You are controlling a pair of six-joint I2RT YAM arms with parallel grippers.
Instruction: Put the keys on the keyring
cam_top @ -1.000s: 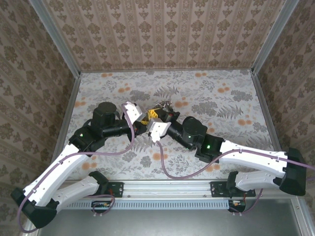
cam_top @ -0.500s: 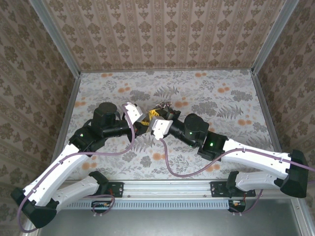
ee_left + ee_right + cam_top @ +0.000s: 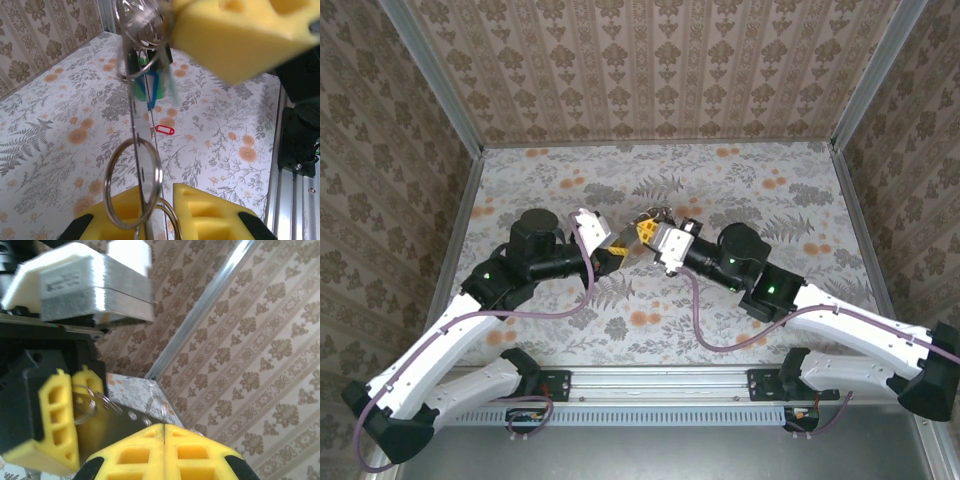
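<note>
between foam pads (image 3: 210, 212), thin metal keyring (image 3: 107, 186)

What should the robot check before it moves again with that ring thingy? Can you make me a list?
1. Left gripper pinching the keyring: ok.
2. Right gripper pinching its other end: not ok; its fingers are shut beside it.
3. Keyring held up off the table: ok.
4. Green key threaded on the keyring: cannot tell; it hangs by the top rings.
5. Red key on the keyring: not ok; it lies on the table.
</note>
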